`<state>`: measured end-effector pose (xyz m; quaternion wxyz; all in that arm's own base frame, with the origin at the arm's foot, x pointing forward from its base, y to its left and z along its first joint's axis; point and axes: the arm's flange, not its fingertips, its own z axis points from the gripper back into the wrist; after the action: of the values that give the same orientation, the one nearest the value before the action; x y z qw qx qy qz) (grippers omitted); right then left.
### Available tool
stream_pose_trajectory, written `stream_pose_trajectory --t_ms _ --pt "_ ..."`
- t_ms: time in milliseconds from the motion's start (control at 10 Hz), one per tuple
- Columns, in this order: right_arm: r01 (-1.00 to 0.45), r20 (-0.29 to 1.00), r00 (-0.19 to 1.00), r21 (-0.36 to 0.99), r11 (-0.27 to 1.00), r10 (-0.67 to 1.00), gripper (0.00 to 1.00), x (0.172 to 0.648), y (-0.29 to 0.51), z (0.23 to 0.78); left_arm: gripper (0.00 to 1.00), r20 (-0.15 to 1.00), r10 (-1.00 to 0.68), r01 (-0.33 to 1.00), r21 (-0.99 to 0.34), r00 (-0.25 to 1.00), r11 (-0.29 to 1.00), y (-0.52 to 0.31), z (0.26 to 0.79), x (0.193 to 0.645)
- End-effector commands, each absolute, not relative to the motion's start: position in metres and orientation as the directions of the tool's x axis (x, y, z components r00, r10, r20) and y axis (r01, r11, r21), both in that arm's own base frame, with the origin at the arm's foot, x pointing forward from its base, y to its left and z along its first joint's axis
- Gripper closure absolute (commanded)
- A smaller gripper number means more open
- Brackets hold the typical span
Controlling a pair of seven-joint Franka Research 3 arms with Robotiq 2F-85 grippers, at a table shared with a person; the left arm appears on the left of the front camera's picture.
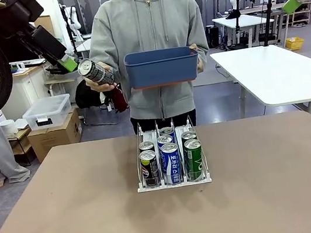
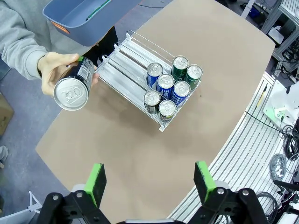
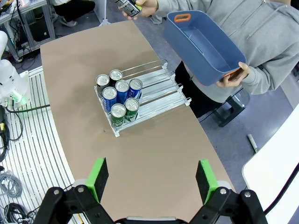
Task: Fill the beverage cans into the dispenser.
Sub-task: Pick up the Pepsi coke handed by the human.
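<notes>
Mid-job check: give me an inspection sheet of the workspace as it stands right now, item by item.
Surface: brown tabletop, carrying the dispenser at its middle.
Job's things: white wire three-lane dispenser holds seven drink cans: two dark cans, three blue-and-white cans, two green cans. The person's hand holds out an eighth, dark metal can.
Clutter: blue rectangular plastic bin in the person's other hand, looks empty.
Grippers: left gripper open, raised near the offered can; right gripper open, raised, holding nothing.
Cables: black hose on the left arm; loose cables beside the table.
Surroundings: white tables, cardboard box, clear storage box.
</notes>
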<state>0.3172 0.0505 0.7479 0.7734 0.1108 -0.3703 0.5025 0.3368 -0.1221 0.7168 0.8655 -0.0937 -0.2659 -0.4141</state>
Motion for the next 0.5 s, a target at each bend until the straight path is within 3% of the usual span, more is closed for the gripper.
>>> stream_pose_trajectory --t_ms 0,400 --pt "-0.862 0.682 0.216 -0.203 0.465 0.698 0.00 0.318 0.051 0.747 0.00 0.518 -0.693 0.779 0.079 0.502 0.622 -0.126 0.715 0.338" --pt "-0.862 0.682 0.216 -0.203 0.465 0.698 0.00 0.318 0.051 0.747 0.00 0.570 -0.659 0.756 0.097 0.491 0.648 -0.144 0.694 0.369"
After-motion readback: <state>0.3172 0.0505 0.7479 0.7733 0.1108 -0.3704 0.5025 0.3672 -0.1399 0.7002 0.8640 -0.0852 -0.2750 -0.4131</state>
